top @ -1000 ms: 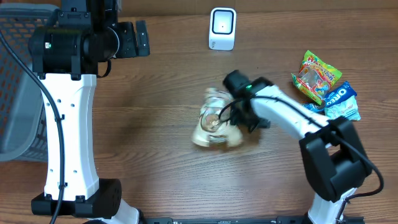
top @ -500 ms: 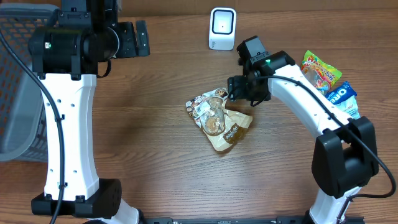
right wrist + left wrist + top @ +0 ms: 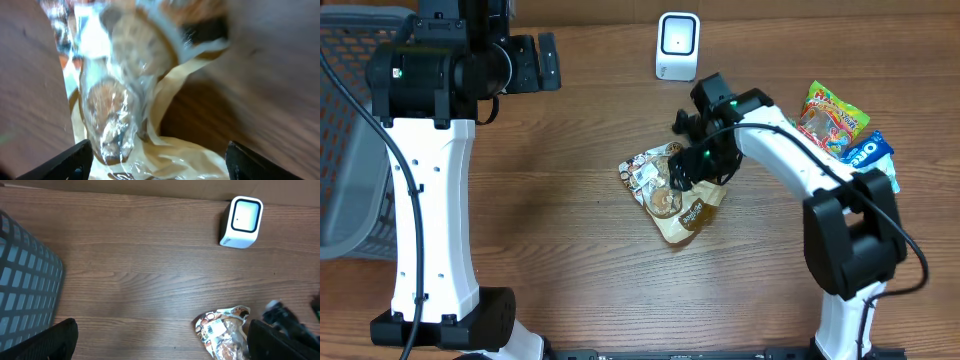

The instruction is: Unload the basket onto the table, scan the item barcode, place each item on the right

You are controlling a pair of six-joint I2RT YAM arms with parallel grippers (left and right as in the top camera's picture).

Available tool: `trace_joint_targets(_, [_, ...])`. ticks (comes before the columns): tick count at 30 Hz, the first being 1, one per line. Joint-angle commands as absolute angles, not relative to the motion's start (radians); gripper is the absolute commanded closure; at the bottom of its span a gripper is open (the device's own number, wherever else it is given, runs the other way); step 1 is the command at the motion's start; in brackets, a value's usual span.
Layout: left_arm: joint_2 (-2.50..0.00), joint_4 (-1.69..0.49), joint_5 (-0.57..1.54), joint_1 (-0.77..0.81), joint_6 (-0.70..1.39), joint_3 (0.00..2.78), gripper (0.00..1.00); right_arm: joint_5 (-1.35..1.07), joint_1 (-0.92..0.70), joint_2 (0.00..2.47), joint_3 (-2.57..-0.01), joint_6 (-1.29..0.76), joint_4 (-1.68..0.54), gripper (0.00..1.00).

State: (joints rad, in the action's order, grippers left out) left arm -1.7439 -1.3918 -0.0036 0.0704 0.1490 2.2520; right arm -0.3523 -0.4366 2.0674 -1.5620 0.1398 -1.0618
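Item: cookie bag (image 3: 665, 200), clear front over a tan end, lying flat on the wooden table (image 3: 570, 250) near its centre, well apart from the white scanner (image 3: 678, 45) at the far edge. A white label (image 3: 216, 328) faces up at the bag's left corner (print too small to read).
Right fingers (image 3: 75, 160): spread wide, low over the bag's right side, gripping nothing.
Left fingers (image 3: 50, 340): fully apart, empty, above the table's left.
Also: grey basket (image 3: 345, 150) at the left edge; colourful sweets packet (image 3: 832, 122) and blue Oreo packet (image 3: 868, 155) at the right
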Motion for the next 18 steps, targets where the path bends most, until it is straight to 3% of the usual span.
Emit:
trace_joint_targets(1, [-1.747,-1.391,-0.003,0.072,0.131,2.253,0.00,-0.477,-0.438,2.099,-1.551,0.225,-1.060,0.15])
trace_joint_targets(8, [-1.747,-1.391,-0.003,0.072,0.131,2.253,0.00,-0.481,-0.446,2.106,-1.448,0.179,-0.971,0.16])
trace_joint_targets(11, [-1.747,-1.391,-0.003,0.072,0.131,2.253,0.00,-0.474,-0.450,2.106,-1.435,0.151,-0.970,0.27])
trace_joint_targets(13, [-1.747,-1.391,-0.003,0.072,0.131,2.253,0.00,-0.461,-0.450,2.106,-1.434,0.119,-0.966,0.43])
trace_joint_targets(14, [-1.747,-1.391,-0.003,0.072,0.131,2.253,0.00,-0.456,-0.450,2.106,-1.434,0.110,-0.966,0.69])
trace_joint_targets(15, [-1.747,-1.391,-0.003,0.072,0.131,2.253,0.00,-0.447,-0.450,2.106,-1.434,0.096,-0.966,0.82])
trace_joint_targets(16, [-1.747,-1.391,-0.003,0.072,0.131,2.253,0.00,-0.447,-0.450,2.106,-1.434,0.093,-0.966,0.91])
trace_joint_targets(18, [-1.747,-1.391,-0.003,0.072,0.131,2.253,0.00,-0.447,-0.450,2.106,-1.435,0.085,-0.970,0.96])
